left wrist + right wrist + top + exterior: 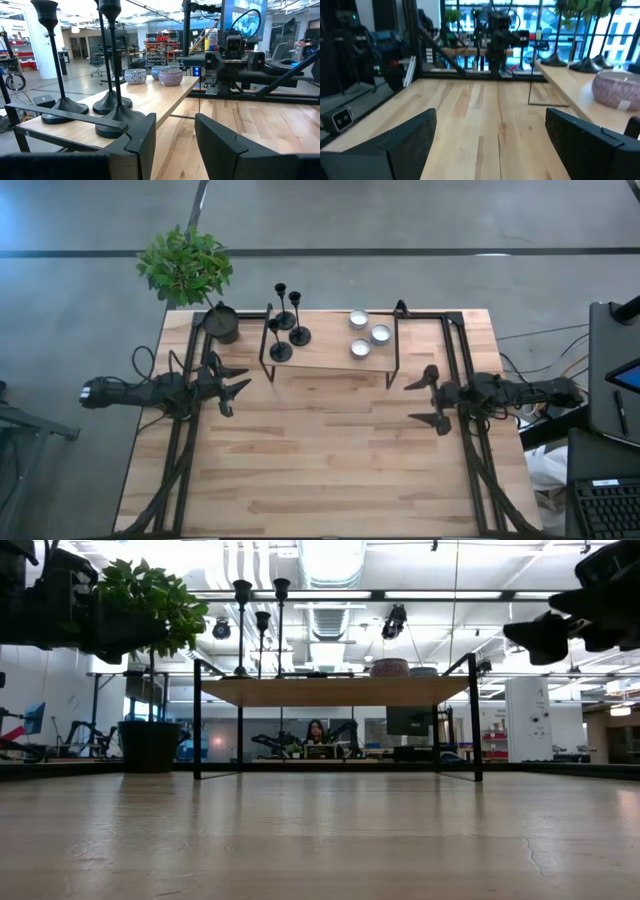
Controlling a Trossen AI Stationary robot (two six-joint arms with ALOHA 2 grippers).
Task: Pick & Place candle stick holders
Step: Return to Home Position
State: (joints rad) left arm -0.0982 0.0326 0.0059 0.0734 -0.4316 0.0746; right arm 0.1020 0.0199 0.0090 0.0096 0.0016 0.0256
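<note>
Three black candlesticks (287, 320) stand by their round bases on the left part of a small raised wooden shelf (330, 352) at the table's far side; they also show in the left wrist view (107, 100). Three silvery tealight cups (368, 334) sit on the shelf's right part, seen too in the left wrist view (159, 76). My left gripper (237, 384) is open and empty, left of the shelf. My right gripper (428, 400) is open and empty, right of the shelf and a little nearer.
A potted green plant (200, 285) stands at the table's far left corner, next to the shelf. The shelf rests on thin black metal legs (197, 720). Bare wooden tabletop (330, 450) lies between the two arms and toward the near edge.
</note>
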